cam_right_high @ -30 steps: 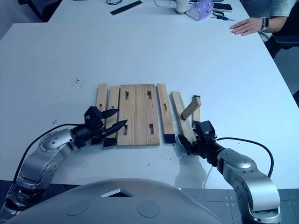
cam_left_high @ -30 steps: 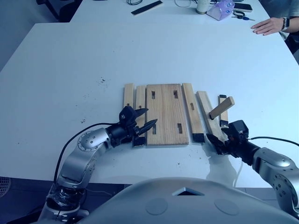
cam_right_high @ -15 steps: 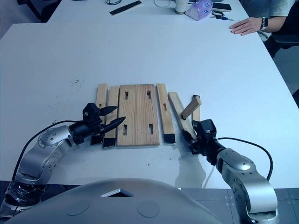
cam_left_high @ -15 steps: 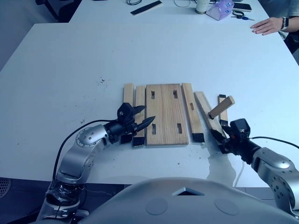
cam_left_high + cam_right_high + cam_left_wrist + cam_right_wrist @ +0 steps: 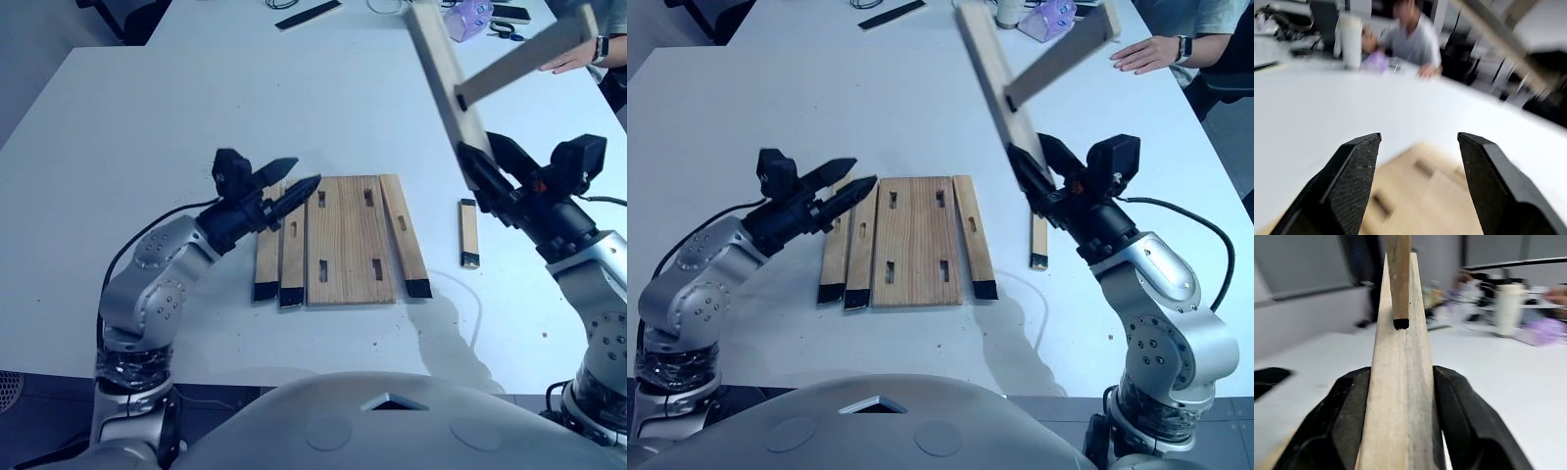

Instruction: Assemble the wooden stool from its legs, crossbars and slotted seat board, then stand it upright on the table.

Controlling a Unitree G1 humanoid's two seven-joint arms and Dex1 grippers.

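**Right gripper holding a leg-and-crossbar pair aloft, the rest lying flat**

Nearest the robot, the loose parts are lying in a row on the white desk (image 5: 118,117). The wide pale wooden seat board with four slots (image 5: 351,240) is lying flat in the middle. Two narrow wooden legs with black-capped near ends are lying side by side just to its left, the outer one (image 5: 265,245) touching the inner one (image 5: 292,245), which is sitting against the board's edge. A third black-capped wooden leg (image 5: 404,235) is lying along the board's right edge, angling slightly outward at its near end. A short wooden crossbar with dark tips (image 5: 469,233) is lying apart from it, further right.

Above the far ends of the two left legs, the left gripper (image 5: 299,173) is hovering with its black fingers (image 5: 1359,166) spread and nothing between them, pointing toward the seat board.

On the right, the right gripper (image 5: 487,164) is clenching the lower part of a fourth long wooden leg (image 5: 446,69), holding it well above the desk and leaning away from the robot. The wrist view is showing the leg sitting squarely between the two pads (image 5: 1352,421). A wooden crossbar (image 5: 524,59) is sticking out of the slot in that raised leg, slanting up and to the right.

Further back, a flat dark strip (image 5: 307,15), a pale cup (image 5: 424,12) and a purple pouch (image 5: 465,18) are sitting near the far edge.
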